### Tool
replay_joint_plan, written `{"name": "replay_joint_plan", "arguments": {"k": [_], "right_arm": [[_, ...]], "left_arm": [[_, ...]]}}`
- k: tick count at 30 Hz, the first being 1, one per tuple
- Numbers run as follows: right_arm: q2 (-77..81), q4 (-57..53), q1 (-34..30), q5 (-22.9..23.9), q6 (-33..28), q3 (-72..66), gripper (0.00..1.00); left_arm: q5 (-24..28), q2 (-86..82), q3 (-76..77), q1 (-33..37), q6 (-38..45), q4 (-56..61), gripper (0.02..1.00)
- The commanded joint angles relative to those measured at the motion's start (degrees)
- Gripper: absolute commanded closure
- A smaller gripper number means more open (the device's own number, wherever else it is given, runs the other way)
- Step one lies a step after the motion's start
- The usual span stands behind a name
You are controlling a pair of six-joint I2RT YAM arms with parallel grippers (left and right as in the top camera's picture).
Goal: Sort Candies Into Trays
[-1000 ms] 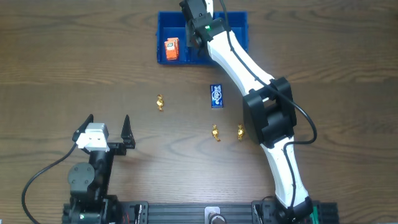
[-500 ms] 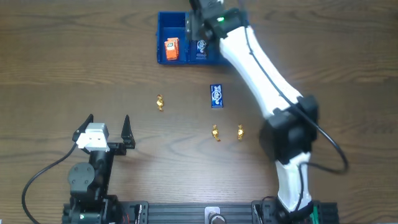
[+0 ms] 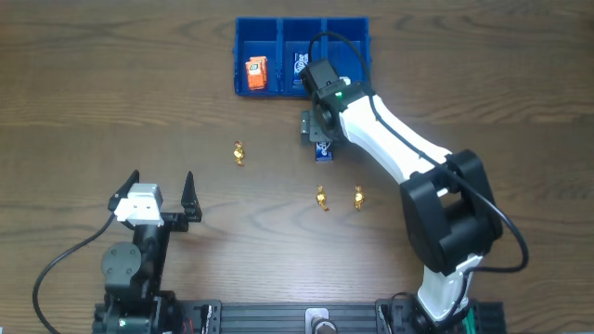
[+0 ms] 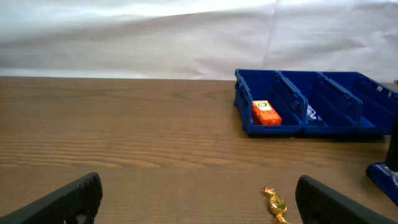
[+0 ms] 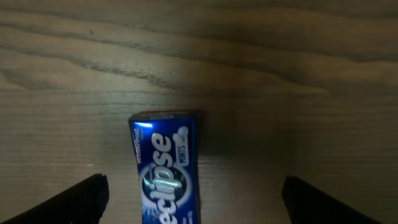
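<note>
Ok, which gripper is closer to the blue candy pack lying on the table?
Right. The right gripper hangs directly over the blue pack, open with a finger on either side; the left gripper sits far off by its base.

Table (image 3: 102, 83) was matt brown wood with visible grain. Tray (image 4: 336, 129), upper centre, was smooth blue plastic. Pack (image 5: 166, 168) carried a glossy blue wrapper. Candies (image 3: 239, 152) wore shiny gold foil. Right arm shell (image 3: 390, 137) was smooth white plastic.

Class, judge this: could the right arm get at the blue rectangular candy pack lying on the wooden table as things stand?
Probably yes. The right gripper hangs directly over the blue rectangular candy pack, fingers open to either side, and nothing lies between them.
</note>
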Motion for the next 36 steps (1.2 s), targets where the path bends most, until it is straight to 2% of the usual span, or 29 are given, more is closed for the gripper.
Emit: {"name": "replay_joint_plan", "arguments": {"k": [1, 5, 14, 16, 22, 26, 29, 33, 36], "right_arm": [[4.22, 0.55, 0.37, -1.46, 1.11, -0.28, 0.077], [5.68, 0.94, 0.79, -2.86, 1.09, -0.28, 0.148], [7.02, 0.72, 1.31, -3.54, 1.07, -0.28, 0.68], [6.99, 0.76, 1.31, -3.54, 1.09, -0.28, 0.772], [-2.05, 1.16, 1.84, -3.17, 0.04, 1.84, 0.809], [-5.46, -4.26, 1.81, -1.68, -2.16, 12.96, 0.818], [-2.43, -9.75, 0.85, 1.97, -2.67, 25.51, 0.822], [7.58, -14.29, -0.11, 4.0, -3.98, 42.05, 0.842], [15.63, -13.42, -0.87, 4.72, -3.93, 50.01, 0.847]], "left_arm": [[0.98, -0.37, -0.87, 0.24, 0.2, -2.29, 0.02], [0.98, -0.37, -0.87, 0.24, 0.2, -2.32, 0.02], [0.98, -0.37, -0.87, 0.24, 0.2, -2.29, 0.02], [0.98, -0.37, -0.87, 0.24, 0.2, -2.29, 0.02], [0.98, -0.37, -0.87, 0.24, 0.2, -2.29, 0.02], [0.98, -0.37, -0.87, 0.24, 0.2, -2.29, 0.02], [0.98, -0.37, -0.87, 0.24, 0.2, -2.29, 0.02], [0.98, -0.37, -0.87, 0.24, 0.2, -2.29, 0.02], [0.98, -0.37, -0.87, 0.24, 0.2, -2.29, 0.02]]}}
